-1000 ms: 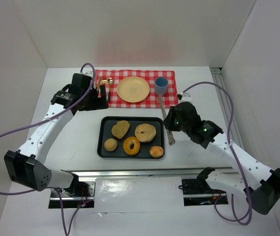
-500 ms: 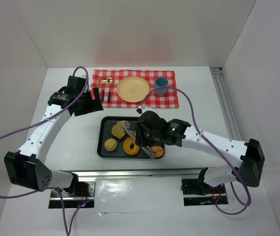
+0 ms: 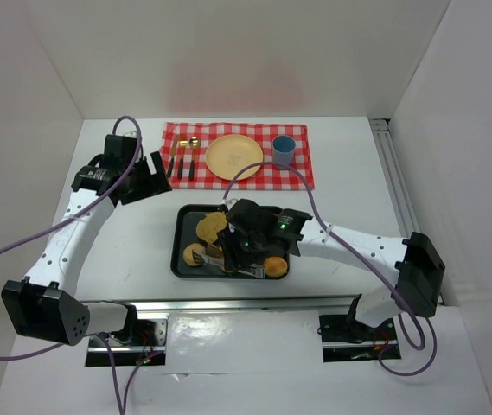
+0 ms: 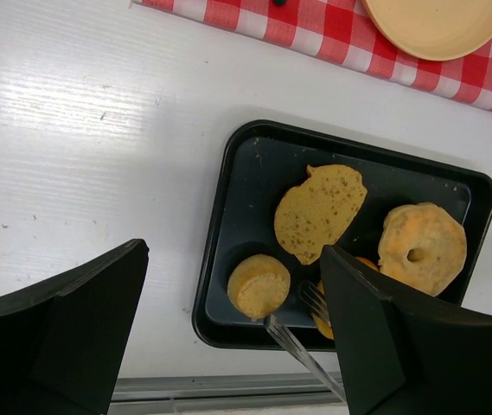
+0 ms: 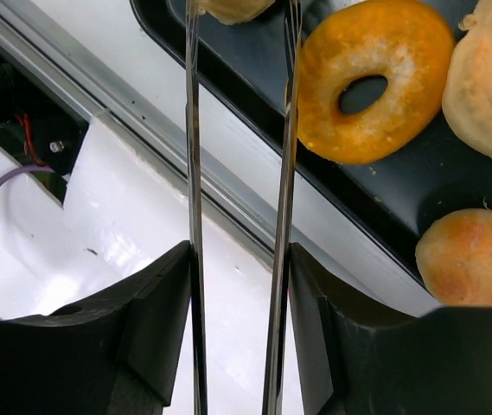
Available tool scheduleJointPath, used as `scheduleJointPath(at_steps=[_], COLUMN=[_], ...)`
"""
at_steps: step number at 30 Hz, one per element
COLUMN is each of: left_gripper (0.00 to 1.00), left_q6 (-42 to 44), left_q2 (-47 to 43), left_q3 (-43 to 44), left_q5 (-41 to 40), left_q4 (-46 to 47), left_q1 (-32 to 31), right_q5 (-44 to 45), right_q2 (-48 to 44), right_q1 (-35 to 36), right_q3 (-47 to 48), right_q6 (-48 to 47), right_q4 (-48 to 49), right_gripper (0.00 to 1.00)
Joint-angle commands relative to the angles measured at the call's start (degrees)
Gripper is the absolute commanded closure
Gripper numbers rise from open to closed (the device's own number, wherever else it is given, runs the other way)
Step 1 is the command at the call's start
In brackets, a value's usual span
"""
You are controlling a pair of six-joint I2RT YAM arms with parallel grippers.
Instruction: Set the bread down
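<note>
A black tray (image 3: 179, 262) holds several breads: a flat seeded slice (image 3: 211, 226), a small round bun (image 3: 194, 253) and a bun (image 3: 275, 266). My right gripper (image 3: 246, 246) hovers over the tray, half open, holding spread metal tongs (image 5: 193, 173). The tong tips straddle the small round bun (image 5: 233, 7), beside a glazed donut (image 5: 375, 82). My left gripper (image 3: 155, 169) is open and empty above the table left of the tray. Its view shows the tongs (image 4: 302, 346), the small bun (image 4: 258, 284), the flat slice (image 4: 319, 212) and a bagel (image 4: 423, 246). A yellow plate (image 3: 234, 156) lies on the checked cloth.
The red checked cloth (image 3: 297, 175) at the back carries a blue cup (image 3: 283, 150), a fork (image 3: 179, 160) and a spoon (image 3: 193, 156). A metal rail (image 3: 228, 303) runs along the table's near edge, just in front of the tray. White walls enclose the table.
My right arm swung left from the tray's right edge to over the tray, bringing the tong tips to the small round bun. My left arm drew back to the left.
</note>
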Motion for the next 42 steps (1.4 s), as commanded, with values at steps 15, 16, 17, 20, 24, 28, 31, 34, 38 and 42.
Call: scheduleJointPath(at_steps=[15,16,17,20,24,28,31,34,38,42], left_gripper=[0.06,0.06,0.06,0.06,0.06,0.06,0.06,0.06,0.08,0.08], left_q6=[0.9,0.9,0.9,0.9,1.4,2.0,2.0,1.4,1.4,2.1], left_q2=[-3.0,-3.0,-3.0,-3.6,-3.6,-3.6,-3.6,-4.1,-4.1,-4.6], left_q3=[-2.7,-2.7,-3.3,-3.3,-3.3,-2.7,-2.0,-1.5,-2.0,-3.8], left_q5=[0.9,0.9,0.9,0.9,1.4,1.4,2.5,1.5,2.0,4.1], left_q4=[0.3,0.3,0.3,0.3,0.3,0.3,0.3,0.3,0.3,0.3], left_q1=[1.6,1.6,1.6,2.1,2.7,4.4,6.0,6.6,7.2,5.4], right_q5=[-1.8,-1.8,-1.8,-1.8,-0.5,2.8,6.4,7.7,9.9,12.2], right_q2=[6.7,7.2,7.9,8.6,8.6,7.4,6.9,6.3,11.0,19.1], right_q1=[0.5,0.5,0.5,0.5,0.5,-0.7,-4.6,-10.4,-17.3,-22.0], right_q3=[7.2,7.2,7.9,9.3,11.3,15.9,18.0,19.4,23.3,30.4], right_q6=[-4.9,-4.9,-4.9,-5.5,-6.2,-8.0,-9.2,-10.9,-11.8,-11.8], right_q4=[2.2,2.2,2.2,2.2,0.0,-3.7,-5.6,-4.9,-1.1,4.1], right_gripper=[0.35,0.35,0.37,0.43,0.54,0.55,0.55,0.55,0.55,0.55])
